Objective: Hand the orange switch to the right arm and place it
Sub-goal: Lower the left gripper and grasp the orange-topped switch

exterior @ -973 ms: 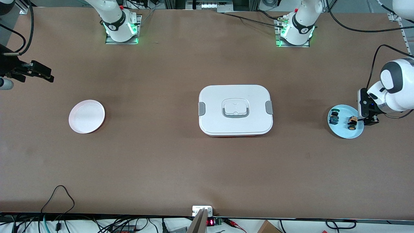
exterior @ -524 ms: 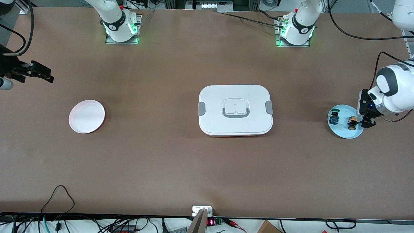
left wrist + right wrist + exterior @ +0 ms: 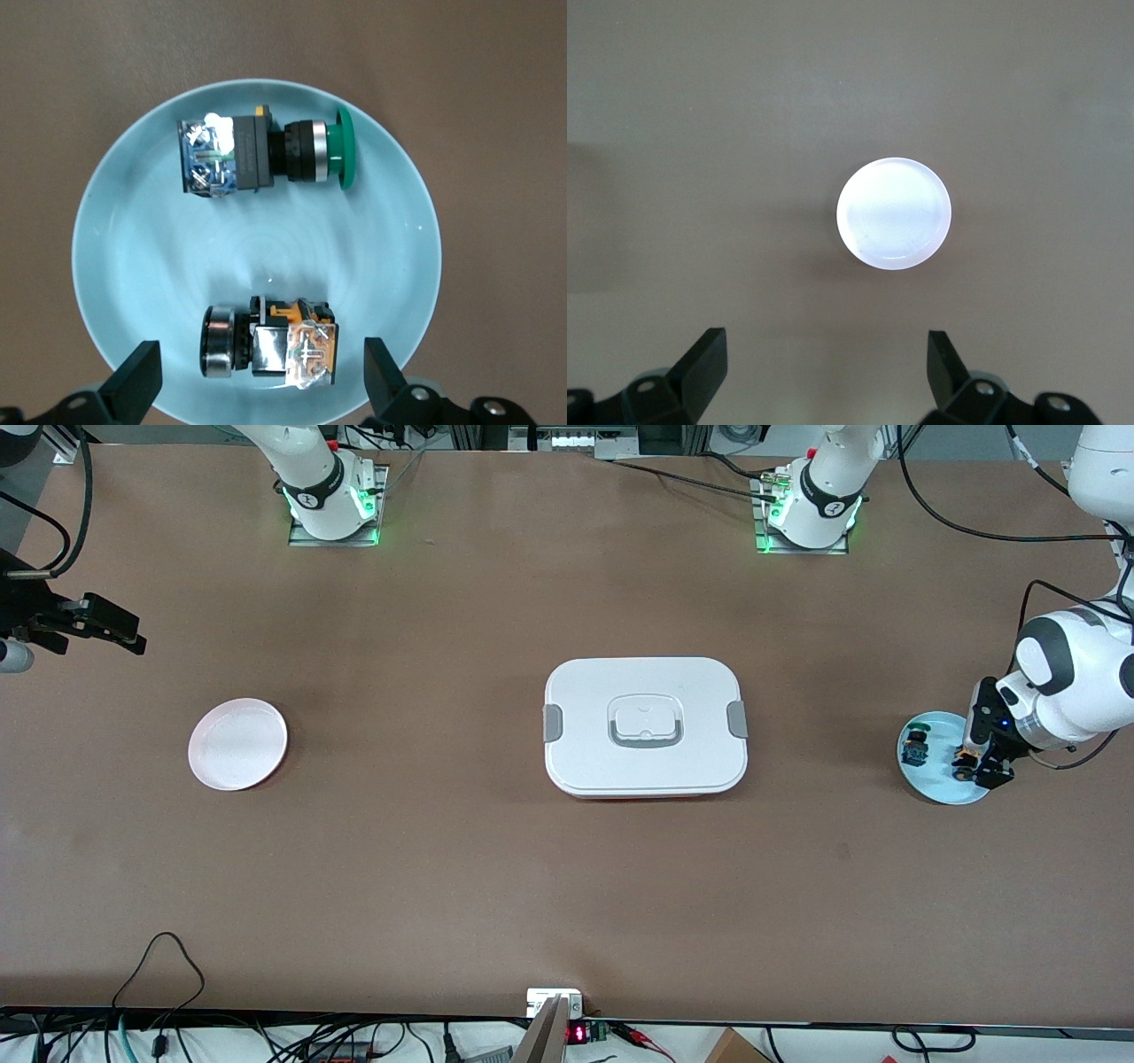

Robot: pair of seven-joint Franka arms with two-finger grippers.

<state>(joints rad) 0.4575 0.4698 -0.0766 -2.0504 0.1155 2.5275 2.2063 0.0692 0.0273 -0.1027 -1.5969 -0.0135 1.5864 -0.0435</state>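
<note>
- I see the tiny orange-bodied push-button switch (image 3: 270, 345) lying on its side in the pale blue round plate (image 3: 115, 292), at the left arm's end of the table.
- My left gripper (image 3: 261, 390) hovers spread, unloaded, straddling it; its long axis runs across the gap between the fingertips.
- My right gripper (image 3: 827, 376) waits agape over the table near the white round plate (image 3: 894, 212).

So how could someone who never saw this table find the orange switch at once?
Look at the light blue plate toward the left arm's end of the table, under the open left pincer. Two small switches lie on it. The orange switch has an orange-tan body; its neighbour, the green switch, has a green cap and blue body.
</note>
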